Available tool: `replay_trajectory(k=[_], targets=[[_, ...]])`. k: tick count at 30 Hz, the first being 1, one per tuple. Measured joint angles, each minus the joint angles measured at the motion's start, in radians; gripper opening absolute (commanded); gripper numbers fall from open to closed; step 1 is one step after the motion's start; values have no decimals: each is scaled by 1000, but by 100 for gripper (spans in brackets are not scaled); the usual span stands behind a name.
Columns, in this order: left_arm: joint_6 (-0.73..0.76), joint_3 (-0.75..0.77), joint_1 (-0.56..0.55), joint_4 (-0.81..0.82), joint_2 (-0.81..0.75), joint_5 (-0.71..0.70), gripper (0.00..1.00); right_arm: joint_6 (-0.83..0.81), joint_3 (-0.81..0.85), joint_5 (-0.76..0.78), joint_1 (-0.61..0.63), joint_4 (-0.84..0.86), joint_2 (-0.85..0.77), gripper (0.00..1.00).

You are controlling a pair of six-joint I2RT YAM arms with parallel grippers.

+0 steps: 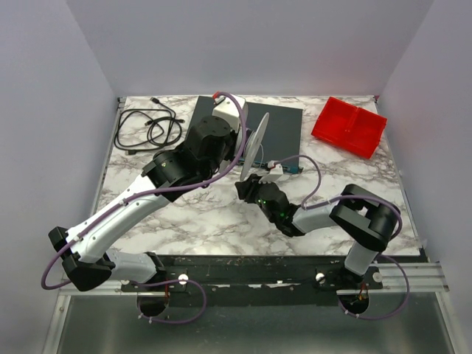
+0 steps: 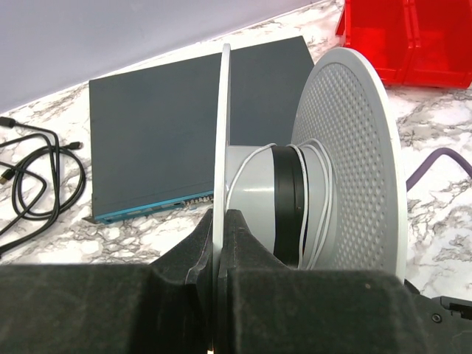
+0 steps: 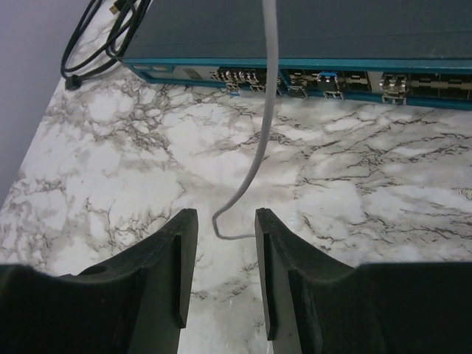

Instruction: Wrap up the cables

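Left pincer [image 2: 220, 217] is clamped shut on the thin edge of one disc of a grey reel [image 2: 251, 193], holding it on edge. Thin white wire [image 2: 318, 193] is wound in a few loose turns round the reel's hub, between the two discs. Right pincer [image 3: 225, 217] stands partly open; the wire's free end hangs down between its fingers and touches neither. On the marble table [image 3: 369, 184] lie a flat dark box [image 2: 155, 140], a black cord [image 2: 37, 177] and a red bin [image 2: 398, 37]

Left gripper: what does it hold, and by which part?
The left gripper pinches the spool by the edge of its thin flange.
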Motion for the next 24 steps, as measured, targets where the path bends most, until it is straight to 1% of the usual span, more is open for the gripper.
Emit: replay_trajectory(k=[4,11,15,16,19,21,23,24], targets=[[0,3,0,-8,0,0,0,-25,39,8,0,-10,31,43],[0,15,0,-21,0,-1,0,-50,68,16,11,-19,68,39],[0,15,0,-29,0,-3,0,-61,77,25,27,-19,77,31],[0,15,0,-29,0,-3,0,-63,77,27,29,-20,77,26],[0,18,0,-33,0,-5,0,-67,77,37,34,-22,77,20],[0,21,0,-35,0,-7,0,-67,77,42,35,-26,77,11],[0,26,0,-35,0,-12,0,-67,77,46,36,-37,75,1],[0,28,0,-35,0,-14,0,-65,77,47,37,-47,71,1]])
